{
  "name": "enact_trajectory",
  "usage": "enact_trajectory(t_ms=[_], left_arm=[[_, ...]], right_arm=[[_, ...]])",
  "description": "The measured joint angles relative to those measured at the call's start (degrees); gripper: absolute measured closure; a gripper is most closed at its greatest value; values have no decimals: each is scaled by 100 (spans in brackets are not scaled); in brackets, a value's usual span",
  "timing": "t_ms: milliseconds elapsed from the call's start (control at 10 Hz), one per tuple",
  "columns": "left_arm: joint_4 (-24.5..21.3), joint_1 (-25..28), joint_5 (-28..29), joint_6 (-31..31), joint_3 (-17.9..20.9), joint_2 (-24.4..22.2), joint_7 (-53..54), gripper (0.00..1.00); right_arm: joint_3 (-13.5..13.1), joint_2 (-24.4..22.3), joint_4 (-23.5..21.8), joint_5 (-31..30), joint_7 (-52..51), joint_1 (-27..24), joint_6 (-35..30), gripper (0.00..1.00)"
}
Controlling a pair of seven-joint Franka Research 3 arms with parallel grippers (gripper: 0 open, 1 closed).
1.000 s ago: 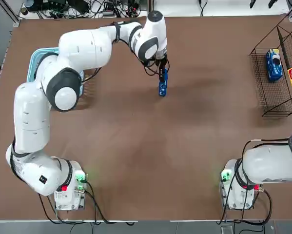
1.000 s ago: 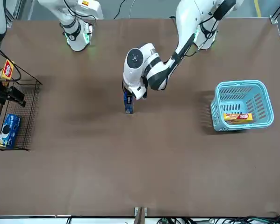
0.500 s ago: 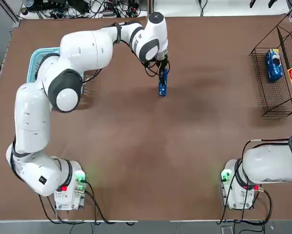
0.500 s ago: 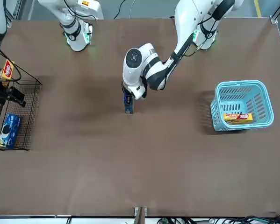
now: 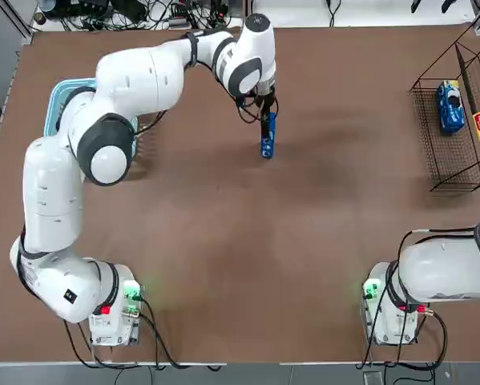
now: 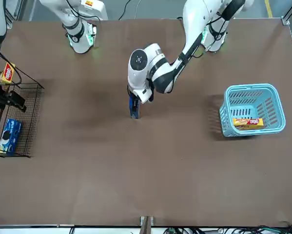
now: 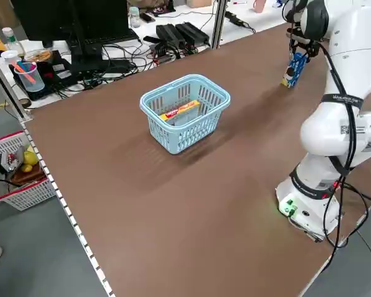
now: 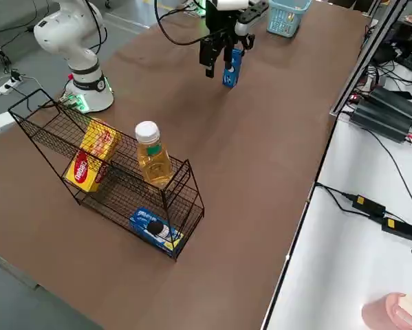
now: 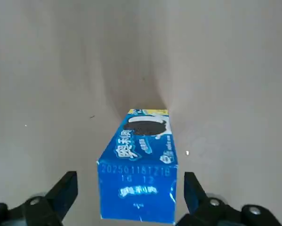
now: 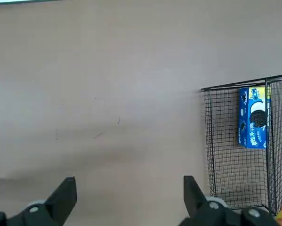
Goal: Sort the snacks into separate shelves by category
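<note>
Left gripper (image 9: 131,192) is sitting over open table between basket (image 7: 160,127) and rack (image 8: 113,199), fingers wide, gap showing either side of blue box (image 9: 137,193); I'm reading that as no grip. That box is standing on end on the table. Right gripper (image 10: 130,182) is waiting near the rack, fingers wide, holding nothing. Sort is looking partway: rack is holding another blue box (image 8: 156,228), a yellow box (image 8: 92,157) and a bottle (image 8: 155,163). I'm counting two left: the standing box, plus the yellow one (image 7: 180,110) lying in the basket
</note>
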Motion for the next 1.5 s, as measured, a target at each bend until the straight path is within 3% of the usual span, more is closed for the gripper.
enact_trajectory(t_ms=[400, 700, 900, 1200, 1500], left_arm=[[40, 254, 55, -518, 45, -589, 170, 0], [51, 1261, 75, -1634, 49, -1319, 1389, 0], [32, 1928, 80, -2197, 50, -1600, 2327, 0], [-124, 2620, 84, -2354, 44, -1862, 3475, 0], [-795, 3370, 83, -2423, 30, -2579, 4699, 0]], right_arm=[[68, 9, -2, 16, -51, 165, 85, 0], [113, 209, -5, 16, 283, 937, 364, 0], [116, 453, 71, -14, 1326, 1578, 522, 0], [121, 1152, 647, -405, 3612, 2700, 566, 0], [17, 1812, 1150, -628, 5586, 3616, 514, 0]])
